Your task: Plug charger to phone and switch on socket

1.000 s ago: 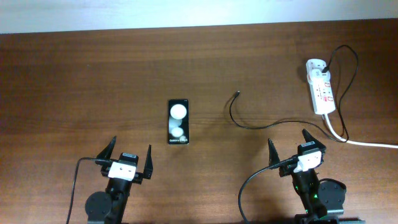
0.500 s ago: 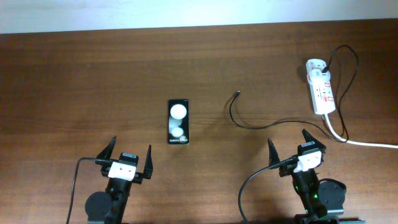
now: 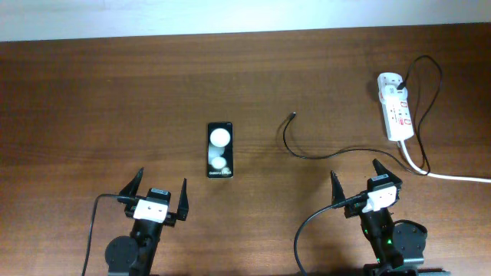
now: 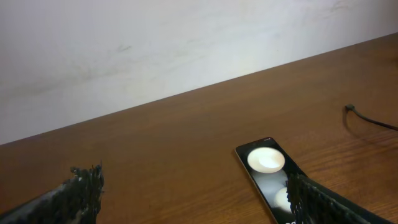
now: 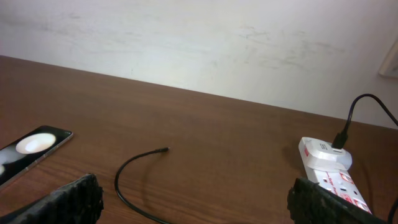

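The black phone [image 3: 220,150] lies flat left of the table's middle, its glossy face showing two white glare spots. The charger [image 3: 285,139] is a thin black cable; its free plug tip lies right of the phone, and it curls along the table to a black plug in the white socket [image 3: 397,111] at the far right. My left gripper [image 3: 162,180] stands open near the front edge, just left of the phone's near end. My right gripper [image 3: 354,170] is open too, close in front of the cable. In the left wrist view the phone [image 4: 270,171] lies by my right finger. The right wrist view shows the charger [image 5: 134,159] and the socket [image 5: 329,171] ahead.
A thick white cord [image 3: 460,178] runs from the socket off the right edge. A pale wall [image 5: 199,43] rises behind the table's far edge. Both robot wrists with their black cables reach in over the front edge.
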You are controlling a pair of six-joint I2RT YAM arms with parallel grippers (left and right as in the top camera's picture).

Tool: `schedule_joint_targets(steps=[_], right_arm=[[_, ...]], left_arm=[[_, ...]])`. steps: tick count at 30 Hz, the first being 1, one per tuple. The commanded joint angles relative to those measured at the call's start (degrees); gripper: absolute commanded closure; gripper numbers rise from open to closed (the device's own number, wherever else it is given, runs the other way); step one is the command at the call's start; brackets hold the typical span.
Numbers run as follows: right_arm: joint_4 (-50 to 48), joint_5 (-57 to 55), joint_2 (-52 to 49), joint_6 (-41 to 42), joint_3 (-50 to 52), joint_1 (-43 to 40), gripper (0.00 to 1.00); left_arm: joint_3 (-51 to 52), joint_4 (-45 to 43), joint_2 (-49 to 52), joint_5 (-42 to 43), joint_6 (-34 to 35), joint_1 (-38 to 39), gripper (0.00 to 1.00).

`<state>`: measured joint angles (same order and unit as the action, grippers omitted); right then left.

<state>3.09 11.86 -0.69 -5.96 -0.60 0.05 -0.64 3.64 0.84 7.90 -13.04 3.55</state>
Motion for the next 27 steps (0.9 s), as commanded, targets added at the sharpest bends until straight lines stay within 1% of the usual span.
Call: schedule_joint_targets(steps=[1,10,12,15,16,17,27], right_arm=[[0.37,0.31,0.48,0.39,0.28,0.37,0.01],[0.37,0.31,0.48,0.39,0.28,0.37,0.01],[0.37,0.31,0.48,0.39,0.28,0.37,0.01],[0.37,0.33,0.48,0.39,0.28,0.37,0.01],[0.37,0.31,0.48,0.39,0.28,0.37,0.01],[0.37,0.33,0.48,0.39,0.28,0.37,0.01],[0.37,0.31,0.48,0.39,0.28,0.37,0.01]], left_arm=[[-1.33,0.31,-0.42,0.00,0.35,-0.35,0.01],[-3.45,0.31,2.19,0.74,0.52,-0.35,0.01],[-4.74,0.33,4.28,2.67,0.52,-0.35,0.01],[-6.97,0.31,8.66,2.89,0.52,-0.35,0.01],[-8.63,0.31,11.32,2.89,0.52,-0.35,0.01],[-12.24,0.31,16.44,3.45,0.50,-0.35,0.01],[-27.80,1.03,39.30,10.29,0.55,-0.35,0.01]])
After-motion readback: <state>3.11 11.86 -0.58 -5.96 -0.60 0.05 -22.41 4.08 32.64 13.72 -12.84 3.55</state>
